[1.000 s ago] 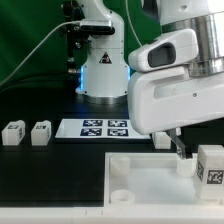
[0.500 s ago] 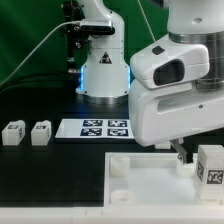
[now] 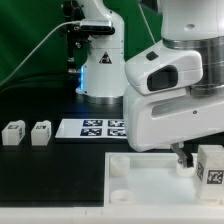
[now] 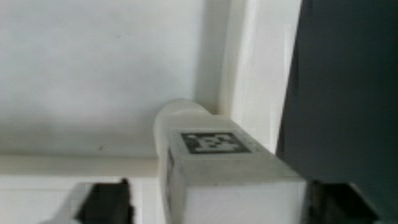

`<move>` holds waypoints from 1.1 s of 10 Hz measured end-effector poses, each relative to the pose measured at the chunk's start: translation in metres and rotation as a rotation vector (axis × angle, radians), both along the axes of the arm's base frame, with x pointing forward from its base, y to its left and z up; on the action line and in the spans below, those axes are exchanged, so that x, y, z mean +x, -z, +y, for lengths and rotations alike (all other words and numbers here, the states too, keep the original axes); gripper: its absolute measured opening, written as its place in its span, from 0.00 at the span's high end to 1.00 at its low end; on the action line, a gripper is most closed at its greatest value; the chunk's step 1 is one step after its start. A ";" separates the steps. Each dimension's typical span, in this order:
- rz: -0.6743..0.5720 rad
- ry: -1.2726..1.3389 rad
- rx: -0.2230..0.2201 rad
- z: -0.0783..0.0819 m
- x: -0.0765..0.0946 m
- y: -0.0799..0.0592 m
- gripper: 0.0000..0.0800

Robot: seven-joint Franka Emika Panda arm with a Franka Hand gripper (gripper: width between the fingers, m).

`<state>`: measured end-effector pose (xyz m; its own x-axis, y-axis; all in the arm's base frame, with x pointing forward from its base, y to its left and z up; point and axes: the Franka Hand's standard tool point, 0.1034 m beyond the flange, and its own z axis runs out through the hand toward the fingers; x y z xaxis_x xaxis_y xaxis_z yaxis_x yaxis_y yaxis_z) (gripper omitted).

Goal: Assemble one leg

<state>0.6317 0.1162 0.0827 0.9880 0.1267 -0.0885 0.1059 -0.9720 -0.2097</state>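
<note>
Over the last second the arm's wrist housing point(image 3: 165, 75) has swung round and sunk a little. The pincer point(image 3: 181, 156) below it has stayed over the same corner of the big white square piece point(image 3: 140, 178). This is a turn in place, not a move to somewhere new.

In the wrist view the leg point(image 4: 217, 150) sits directly between the two fingers with its tag facing the camera. Its far end rests against the inner wall of the square piece, right at the edge where the dark table begins. The fingers flank it closely on both sides. Whether they are pressing on it or standing just clear cannot be told from these pictures.

Since the fingertips have not moved, the rotation is most likely part of screwing the leg into its corner socket. It could be a driving twist or a swing back to take a fresh hold. On that reading the leg is in place but not yet tight.

The leg point(image 3: 210, 166) seen at the pincer is the one between its fingers. Two more legs point(image 3: 12, 133) point(image 3: 40, 132) wait well away from it, to the left of the marker board point(image 3: 95, 128).
</note>
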 end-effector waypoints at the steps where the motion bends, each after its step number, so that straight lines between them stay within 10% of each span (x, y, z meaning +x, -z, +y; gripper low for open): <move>1: -0.001 0.000 -0.001 -0.001 0.000 0.000 0.62; 11: 0.062 1.113 0.004 -0.001 -0.003 0.001 0.62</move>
